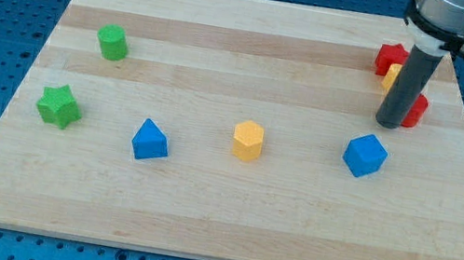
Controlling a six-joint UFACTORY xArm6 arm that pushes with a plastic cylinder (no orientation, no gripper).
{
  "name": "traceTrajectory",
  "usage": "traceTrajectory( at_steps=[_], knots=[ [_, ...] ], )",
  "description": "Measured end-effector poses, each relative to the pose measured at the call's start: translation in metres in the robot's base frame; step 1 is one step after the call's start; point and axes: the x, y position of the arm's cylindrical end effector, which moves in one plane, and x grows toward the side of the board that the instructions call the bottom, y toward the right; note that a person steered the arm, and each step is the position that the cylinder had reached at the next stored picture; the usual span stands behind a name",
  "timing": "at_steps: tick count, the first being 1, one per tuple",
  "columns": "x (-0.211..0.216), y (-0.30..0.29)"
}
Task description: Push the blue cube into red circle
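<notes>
A: Where do you find the blue cube (365, 155)?

B: You see it right of centre on the wooden board (227, 44), toward the near side, standing alone.

A: And my tip (388, 124)?

B: It touches down just beyond the cube, a little to its right, not touching it. No jaws for you to check here; it is a plain dark rod.

A: The red circle?

B: You have a red block (416, 111) partly hidden behind the rod, just right of the tip; its shape is hard to tell. A red star-like block (388, 58) sits farther back, with a yellow block (393, 77) peeking out between them.

A: Anything else?

B: You note a yellow hexagonal block (248, 139) near centre, a blue triangular block (150, 140) to its left, a green star (58, 107) at far left, and a green cylinder-like block (113, 42) behind it.
</notes>
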Motion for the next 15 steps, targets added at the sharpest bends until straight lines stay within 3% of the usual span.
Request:
traceTrajectory(
  at_steps=[3,4,5,6,8,9,10,12,13,15],
  knots=[
    [0.084,0.054],
    [0.115,0.013],
    [0.118,-0.058],
    [0.085,-0.072],
    [0.061,0.018],
    [0.059,0.003],
    [0.083,-0.019],
    [0.119,0.074],
    [0.101,0.084],
    [0.070,0.050]
  ],
)
